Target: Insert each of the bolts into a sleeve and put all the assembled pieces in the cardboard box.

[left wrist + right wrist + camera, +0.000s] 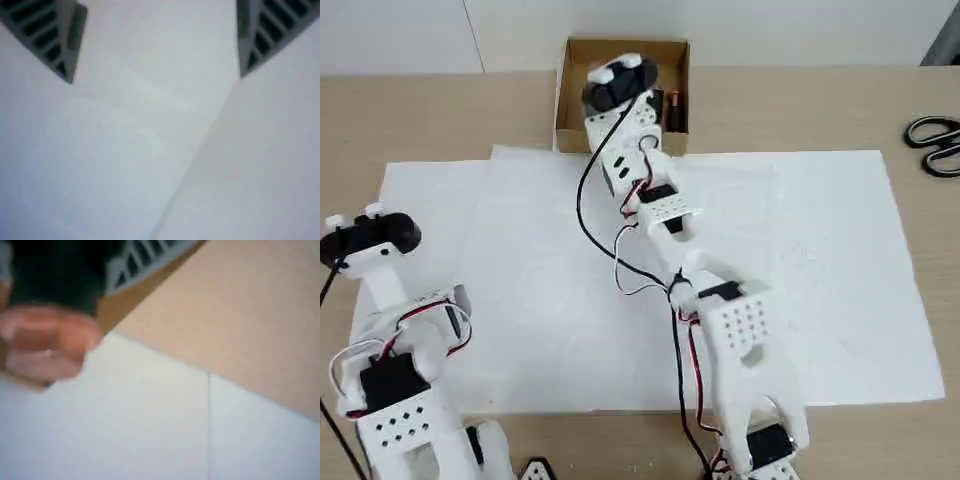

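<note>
Dark assembled pieces [671, 108] with copper-coloured ends lie inside the cardboard box [563, 100], close to its right wall. The right end effector [620, 84] hangs over the box just beside them. Its wrist view has a dark cylinder [50, 315] with a copper end very near the lens (too blurred to tell whether the end effector holds it or it lies free).

The step in hand looks like setting a piece into the box. To do it well, the release should come low and well inside the walls, followed by a straight lift so nothing catches the rim.

The left end effector [156, 72] is spread wide with nothing in it, above the white paper sheet [800, 260] on the worktop [440, 110]. Scissors [935, 140] lie off to the right, well apart.
</note>
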Robot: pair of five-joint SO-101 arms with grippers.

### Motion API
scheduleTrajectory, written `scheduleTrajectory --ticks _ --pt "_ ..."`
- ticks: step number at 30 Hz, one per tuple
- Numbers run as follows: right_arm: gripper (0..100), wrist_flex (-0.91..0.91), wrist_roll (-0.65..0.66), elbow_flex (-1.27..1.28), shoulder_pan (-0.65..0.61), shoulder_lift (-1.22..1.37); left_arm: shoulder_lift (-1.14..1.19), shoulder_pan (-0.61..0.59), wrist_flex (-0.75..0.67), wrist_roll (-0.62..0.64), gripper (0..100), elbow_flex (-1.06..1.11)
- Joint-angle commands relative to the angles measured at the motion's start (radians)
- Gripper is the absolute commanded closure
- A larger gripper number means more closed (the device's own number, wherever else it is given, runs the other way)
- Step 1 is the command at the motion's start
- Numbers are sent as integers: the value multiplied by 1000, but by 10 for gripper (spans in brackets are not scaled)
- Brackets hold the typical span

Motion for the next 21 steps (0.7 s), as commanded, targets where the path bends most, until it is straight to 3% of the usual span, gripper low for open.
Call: scheduleTrajectory --ticks 1,11,17,21 --pt "995 -36 12 -132 -18 44 -12 -2 2 -5 796 -5" --pt "988 -35 12 -178 -42 142 -12 2 2 -5 796 -5" --pt "856 -28 14 -176 -42 143 -12 2 2 -5 796 -4" --pt "847 -12 14 -176 -41 134 -12 2 2 -5 796 -4"
